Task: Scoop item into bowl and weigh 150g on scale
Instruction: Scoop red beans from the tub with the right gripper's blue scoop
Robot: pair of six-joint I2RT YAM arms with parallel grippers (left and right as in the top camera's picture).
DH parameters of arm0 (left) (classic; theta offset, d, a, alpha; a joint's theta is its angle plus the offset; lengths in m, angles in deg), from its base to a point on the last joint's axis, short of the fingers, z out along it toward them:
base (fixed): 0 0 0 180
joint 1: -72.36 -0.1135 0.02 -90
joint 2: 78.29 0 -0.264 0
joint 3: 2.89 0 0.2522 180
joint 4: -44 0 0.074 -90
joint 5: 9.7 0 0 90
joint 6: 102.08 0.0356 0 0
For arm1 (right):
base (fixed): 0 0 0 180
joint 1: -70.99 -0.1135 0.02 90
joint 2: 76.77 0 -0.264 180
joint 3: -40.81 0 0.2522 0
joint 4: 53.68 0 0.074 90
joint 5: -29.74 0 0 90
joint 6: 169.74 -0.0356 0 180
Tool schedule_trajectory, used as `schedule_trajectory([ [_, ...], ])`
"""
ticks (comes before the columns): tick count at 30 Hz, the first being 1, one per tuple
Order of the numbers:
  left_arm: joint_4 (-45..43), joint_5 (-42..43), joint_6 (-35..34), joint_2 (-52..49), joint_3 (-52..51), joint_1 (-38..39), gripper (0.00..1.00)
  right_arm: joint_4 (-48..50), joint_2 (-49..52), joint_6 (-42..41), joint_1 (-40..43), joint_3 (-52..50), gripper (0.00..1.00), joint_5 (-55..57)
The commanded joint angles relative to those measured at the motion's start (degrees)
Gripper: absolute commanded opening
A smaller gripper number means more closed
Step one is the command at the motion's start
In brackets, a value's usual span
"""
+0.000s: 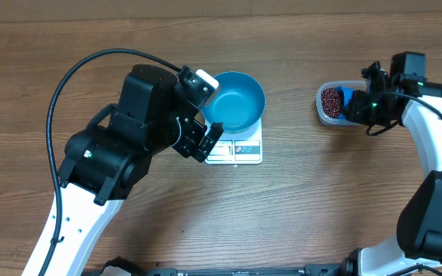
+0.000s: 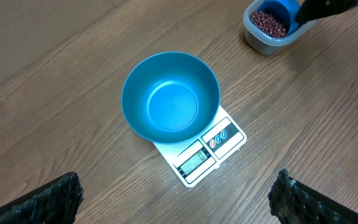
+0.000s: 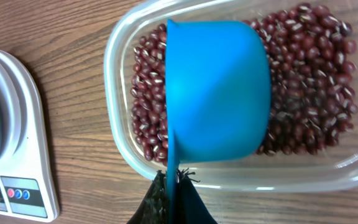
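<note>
The blue bowl (image 1: 236, 100) (image 2: 170, 96) stands empty on the white scale (image 1: 240, 150) (image 2: 210, 149) (image 3: 17, 155) at the table's middle. My left gripper (image 1: 206, 136) (image 2: 176, 214) hovers above it, open, with nothing between its fingers (image 2: 48, 199). Dark red-brown beans (image 1: 330, 100) (image 2: 267, 22) (image 3: 309, 74) fill a clear plastic tub (image 1: 324, 115) (image 3: 120, 81) at the right. My right gripper (image 3: 173, 199) (image 1: 363, 107) is shut on the handle of a small blue scoop (image 3: 219, 87) (image 1: 347, 98), whose cup lies on its side over the beans in the tub.
Bare wooden tabletop (image 1: 298, 207) surrounds the scale and the tub. A black cable (image 1: 75, 77) loops over the left arm.
</note>
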Motion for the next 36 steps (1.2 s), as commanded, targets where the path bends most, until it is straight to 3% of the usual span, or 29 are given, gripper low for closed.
schedule_trajectory([
  [1, -0.07, 1.05, -0.83, 0.07, 1.22, -0.09, 1.0, -1.22, -0.81, -0.11, 3.26, 0.81, 0.04, -4.5],
  [21, -0.07, 1.05, -0.81, 0.07, 1.22, -0.09, 0.99, -3.69, -0.79, 0.35, 19.15, 0.81, 0.04, -29.73],
  [36, -0.07, 1.05, -0.83, 0.07, 1.22, -0.09, 1.0, -3.72, -0.79, 1.84, 21.11, 0.81, 0.04, -45.75],
])
